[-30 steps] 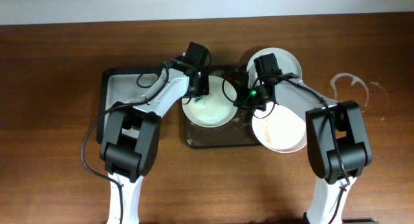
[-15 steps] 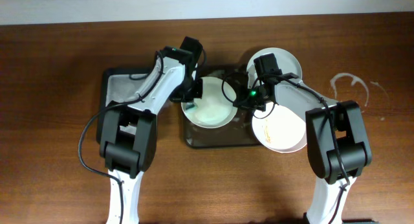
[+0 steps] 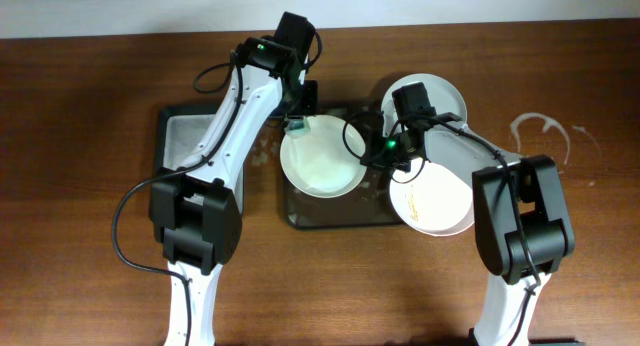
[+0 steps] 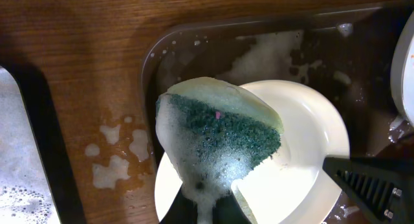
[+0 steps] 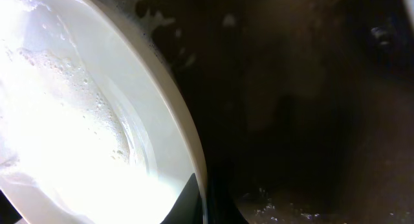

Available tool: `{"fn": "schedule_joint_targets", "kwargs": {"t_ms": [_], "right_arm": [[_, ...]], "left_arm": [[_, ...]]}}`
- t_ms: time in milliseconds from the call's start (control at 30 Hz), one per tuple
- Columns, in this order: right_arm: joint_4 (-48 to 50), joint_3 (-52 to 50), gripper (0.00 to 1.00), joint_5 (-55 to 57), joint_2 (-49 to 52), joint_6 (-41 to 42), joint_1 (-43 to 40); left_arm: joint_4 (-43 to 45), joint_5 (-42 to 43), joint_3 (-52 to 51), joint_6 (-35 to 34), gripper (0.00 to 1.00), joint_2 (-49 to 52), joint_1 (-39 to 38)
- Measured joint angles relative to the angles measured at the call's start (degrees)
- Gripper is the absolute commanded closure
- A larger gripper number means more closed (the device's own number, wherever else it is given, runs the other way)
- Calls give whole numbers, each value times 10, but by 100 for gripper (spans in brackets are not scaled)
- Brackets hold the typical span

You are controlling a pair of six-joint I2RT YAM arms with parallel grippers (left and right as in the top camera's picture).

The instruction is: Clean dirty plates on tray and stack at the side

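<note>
Gripping foamy sponge [image 4: 217, 136], left end effector [image 3: 298, 114] hangs over far-left rim of soapy plate [image 3: 322, 171]. Right end effector [image 3: 374, 154] closed on that plate's right rim.

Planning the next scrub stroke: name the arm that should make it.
Left. The left gripper holds the sponge over the soapy plate; the right gripper is shut on that plate's rim, steadying it.
</note>
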Motion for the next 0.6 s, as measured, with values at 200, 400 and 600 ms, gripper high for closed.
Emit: {"fn": "schedule_joint_targets", "kwargs": {"t_ms": [200, 400, 600], "right_arm": [[-24, 0, 96, 104, -54, 0, 1], [-44, 0, 96, 217, -168, -27, 2], [-87, 2, 96, 397, -291, -42, 8]], "left_arm": [[-1, 1, 0, 0, 100, 0, 6], [-2, 21, 0, 0, 100, 0, 23], [-2, 31, 0, 0, 100, 0, 21]]}}
